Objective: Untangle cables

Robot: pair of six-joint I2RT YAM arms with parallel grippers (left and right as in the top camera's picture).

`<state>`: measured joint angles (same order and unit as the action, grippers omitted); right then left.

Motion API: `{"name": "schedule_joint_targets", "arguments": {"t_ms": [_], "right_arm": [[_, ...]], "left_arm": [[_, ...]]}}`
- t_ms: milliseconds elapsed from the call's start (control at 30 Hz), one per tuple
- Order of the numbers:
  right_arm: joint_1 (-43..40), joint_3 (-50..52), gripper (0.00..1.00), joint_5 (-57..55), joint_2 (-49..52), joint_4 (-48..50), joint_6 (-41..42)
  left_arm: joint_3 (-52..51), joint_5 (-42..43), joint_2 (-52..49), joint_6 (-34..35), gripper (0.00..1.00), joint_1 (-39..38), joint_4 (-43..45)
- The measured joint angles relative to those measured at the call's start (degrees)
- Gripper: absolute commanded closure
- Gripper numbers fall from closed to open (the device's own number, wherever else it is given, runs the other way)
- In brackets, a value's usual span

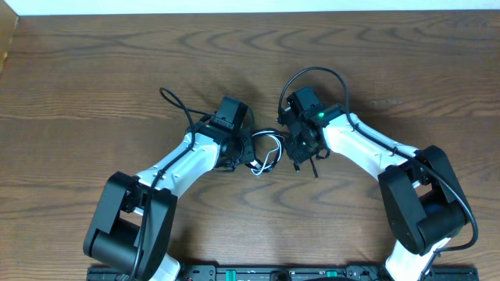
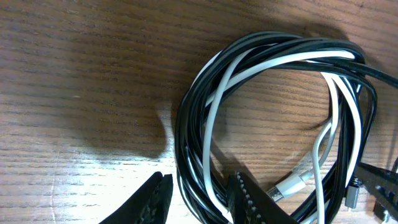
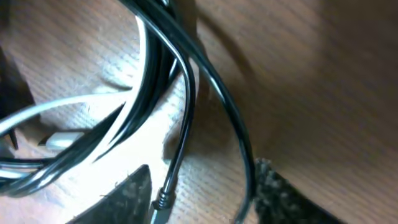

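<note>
The cables (image 1: 268, 153) lie as one small coiled tangle on the wooden table, between my two grippers. In the left wrist view several black cable (image 2: 189, 124) loops run together with a white cable (image 2: 214, 106), whose white plug (image 2: 290, 185) rests inside the coil. My left gripper (image 2: 199, 190) (image 1: 250, 156) is part open at the left side of that bundle, its fingers on either side. My right gripper (image 3: 205, 180) (image 1: 301, 154) stands open at the tangle's right side. A black plug end (image 3: 163, 200) and a thin black strand (image 3: 231, 109) pass loosely between its fingers.
Thicker black arm cables arch above each wrist, one on the left (image 1: 176, 105) and one on the right (image 1: 312, 72). The table's far edge (image 1: 250, 12) runs along the top; a black rail (image 1: 258, 273) lines the near edge.
</note>
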<state>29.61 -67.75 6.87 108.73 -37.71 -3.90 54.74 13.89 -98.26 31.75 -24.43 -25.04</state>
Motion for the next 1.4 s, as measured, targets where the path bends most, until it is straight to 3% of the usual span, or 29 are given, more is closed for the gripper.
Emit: {"name": "schedule_joint_targets", "arguments": {"t_ms": [633,733,800,867,900,1333,1400], "right_arm": [[3.7,0.0,0.61,-0.8,0.0,-1.9,-0.3],[4.5,0.0,0.68,-1.4,0.0,-1.9,-0.5],[4.5,0.0,0.79,-1.6,0.0,-1.9,-0.7],[4.5,0.0,0.97,-2.8,0.0,-1.8,-0.5],[4.5,0.0,0.99,-3.3,0.0,-1.7,-0.8],[4.5,0.0,0.98,-10.6,1.4,1.2,0.0],[4.5,0.0,0.99,-12.4,1.5,1.7,0.8]], "left_arm": [[0.0,0.0,0.0,0.0,0.65,0.0,0.0],[0.0,0.0,0.0,0.0,0.65,0.0,0.0],[0.0,0.0,0.0,0.0,0.65,0.0,0.0],[0.0,0.0,0.0,0.0,0.65,0.0,0.0],[0.0,0.0,0.0,0.0,0.65,0.0,0.0],[0.0,0.0,0.0,0.0,0.65,0.0,0.1],[0.0,0.0,0.0,0.0,0.73,0.0,0.1]]}}
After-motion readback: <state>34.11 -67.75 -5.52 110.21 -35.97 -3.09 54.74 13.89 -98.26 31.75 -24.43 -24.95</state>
